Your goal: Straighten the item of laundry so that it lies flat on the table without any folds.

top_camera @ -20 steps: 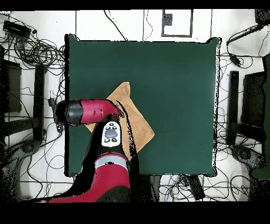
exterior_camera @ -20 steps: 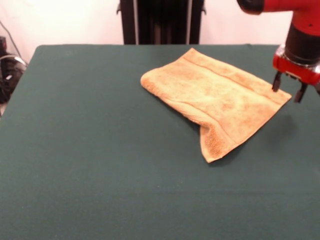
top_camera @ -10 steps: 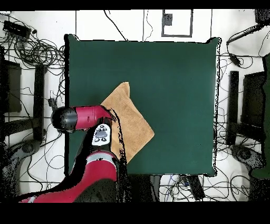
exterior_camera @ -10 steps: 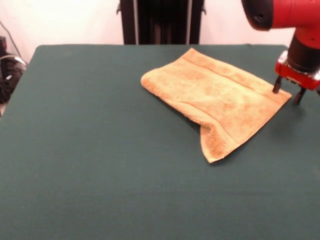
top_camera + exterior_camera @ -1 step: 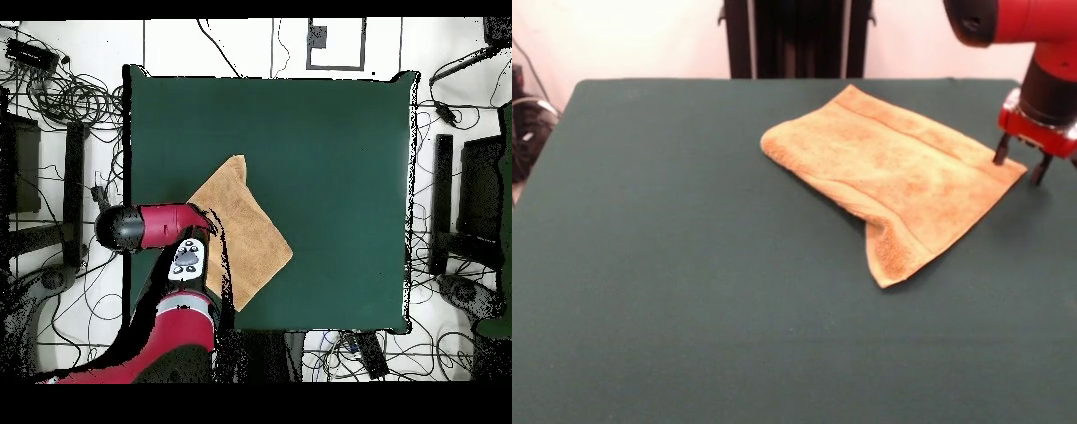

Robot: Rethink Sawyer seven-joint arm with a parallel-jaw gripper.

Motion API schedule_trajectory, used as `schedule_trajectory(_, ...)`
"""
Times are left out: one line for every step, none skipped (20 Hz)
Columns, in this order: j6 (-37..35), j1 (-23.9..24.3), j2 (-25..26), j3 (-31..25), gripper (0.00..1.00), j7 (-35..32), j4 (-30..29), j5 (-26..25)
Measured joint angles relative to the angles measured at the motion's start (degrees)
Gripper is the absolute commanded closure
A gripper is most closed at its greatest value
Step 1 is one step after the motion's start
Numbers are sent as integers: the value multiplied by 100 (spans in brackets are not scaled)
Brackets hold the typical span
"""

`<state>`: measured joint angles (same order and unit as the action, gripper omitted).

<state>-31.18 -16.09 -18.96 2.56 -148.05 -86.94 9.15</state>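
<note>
One corner reached: claw poised at the towel's edge

Your claw (image 5: 1019, 164) has drifted a little toward the table's side edge over the last second and dropped slightly; between the half-second picture and this one it barely moves at all. Its two dark fingers stand apart, released, with nothing between them. In the front view they straddle the towel's (image 5: 892, 172) right-hand corner, one tip at the cloth's edge and the other over bare table (image 5: 671, 291). Whether either tip touches the cloth, you cannot tell. The towel itself has not shifted in any of the pictures.

I read this as the approach ending and the grasp about to begin, with the task still early: nothing is flattened yet.

The towel lies in the right half of the table in the front view, nearer the far edge than the near one. It is doubled over: a rounded fold forms its left end, and a flap hangs down at the near corner, showing a woven band. A second band runs just inside the far long edge. Its long axis runs diagonally, from the fold at upper left down to the corner by your claw at the right. In the overhead view the same diagonal shows, with the arm covering the corner you are after.
</note>
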Motion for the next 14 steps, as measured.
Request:
schedule_trajectory(26, -13, -4, 14, 0, 0, -15, 18)
schedule_trajectory(53, -33, -5, 34, 0, 0, -25, 35)
schedule_trajectory(89, -79, -5, 77, 0, 0, -29, 48)
schedule_trajectory(124, -125, -5, 121, 100, 0, -33, 60)
schedule_trajectory(137, -139, -6, 129, 100, 0, -30, 68)
schedule_trajectory(150, -152, -6, 138, 100, 0, -28, 76)
schedule_trajectory(163, -165, -6, 146, 100, 0, -26, 84)
schedule_trajectory(177, -179, -6, 154, 100, 0, -24, 92)
schedule_trajectory(208, -209, -6, 169, 100, 0, -17, 105)
schedule_trajectory(252, -244, -3, 198, 100, 0, -22, 120)
schedule_trajectory(274, -253, -5, 208, 100, 0, -33, 129)
schedule_trajectory(297, -262, -6, 218, 100, 0, -44, 138)
schedule_trajectory(307, -260, -6, 222, 100, 0, -56, 173)
schedule_trajectory(306, -260, -6, 223, 100, 0, -57, 182)
